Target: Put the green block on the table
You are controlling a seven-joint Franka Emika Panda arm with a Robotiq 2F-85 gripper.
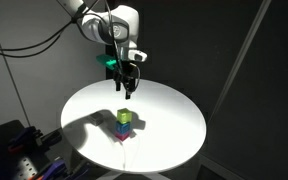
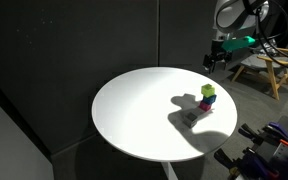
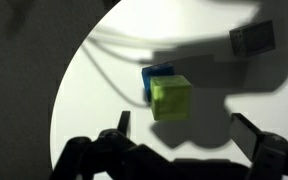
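Note:
The green block [image 1: 125, 116] sits on top of a small stack on the round white table [image 1: 174, 120], with a blue cube [image 1: 124, 128] under it. The stack also shows in the other exterior view, with the green block [image 2: 208, 90] on top, and in the wrist view, with the green block [image 3: 171, 97] over the blue cube [image 3: 154, 78]. My gripper [image 1: 130, 88] hangs in the air above the stack, apart from it. In the wrist view its fingers [image 3: 184, 132] are spread wide and empty, with the green block just ahead of them.
A grey cube [image 2: 191, 117] lies on the table [image 2: 134, 110] beside the stack and shows in the wrist view [image 3: 254, 40] too. A wooden chair [image 2: 264, 65] is beyond the table's edge. Dark walls surround the table.

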